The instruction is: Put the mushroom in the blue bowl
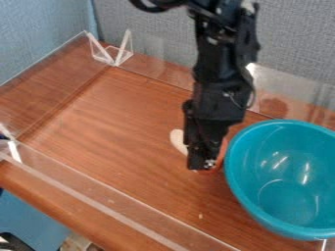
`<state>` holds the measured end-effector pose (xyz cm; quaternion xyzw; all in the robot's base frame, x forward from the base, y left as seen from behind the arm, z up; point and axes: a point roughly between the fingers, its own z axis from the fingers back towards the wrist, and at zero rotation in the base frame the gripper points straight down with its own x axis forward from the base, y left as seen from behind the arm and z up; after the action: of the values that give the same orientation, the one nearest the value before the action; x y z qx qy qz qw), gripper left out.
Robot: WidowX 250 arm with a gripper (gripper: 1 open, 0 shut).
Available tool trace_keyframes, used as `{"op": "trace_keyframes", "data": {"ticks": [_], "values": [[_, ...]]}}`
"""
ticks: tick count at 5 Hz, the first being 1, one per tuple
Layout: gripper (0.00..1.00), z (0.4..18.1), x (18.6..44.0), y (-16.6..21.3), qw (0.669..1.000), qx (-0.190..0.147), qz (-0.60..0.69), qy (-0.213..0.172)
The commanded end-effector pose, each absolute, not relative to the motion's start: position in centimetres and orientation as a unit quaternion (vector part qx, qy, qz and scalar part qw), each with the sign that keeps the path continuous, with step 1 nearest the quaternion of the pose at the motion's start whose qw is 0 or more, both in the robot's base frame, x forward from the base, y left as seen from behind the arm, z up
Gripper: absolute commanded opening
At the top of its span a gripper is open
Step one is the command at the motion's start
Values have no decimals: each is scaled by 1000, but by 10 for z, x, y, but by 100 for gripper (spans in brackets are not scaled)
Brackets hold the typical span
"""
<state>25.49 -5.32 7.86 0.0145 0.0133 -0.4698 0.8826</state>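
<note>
The black jaws (203,152) grip the mushroom (179,141), its pale part showing at their side. They hold it just beside the blue bowl (283,178), which rests on the wooden surface (112,127).

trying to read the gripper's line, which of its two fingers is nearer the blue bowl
I can't tell: only one finger shows, in front of the mushroom, while the other is hidden behind it.

bowl (285,181): right side cut off | arm (222,49): top cut off
</note>
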Motion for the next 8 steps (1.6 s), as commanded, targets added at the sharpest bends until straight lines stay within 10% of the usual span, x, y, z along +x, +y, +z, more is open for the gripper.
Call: {"op": "trace_keyframes", "data": {"ticks": [1, 8], "values": [[0, 89, 265, -61, 878, 25, -478, -12], [0, 79, 253, -59, 890, 30, -455, -5]]}}
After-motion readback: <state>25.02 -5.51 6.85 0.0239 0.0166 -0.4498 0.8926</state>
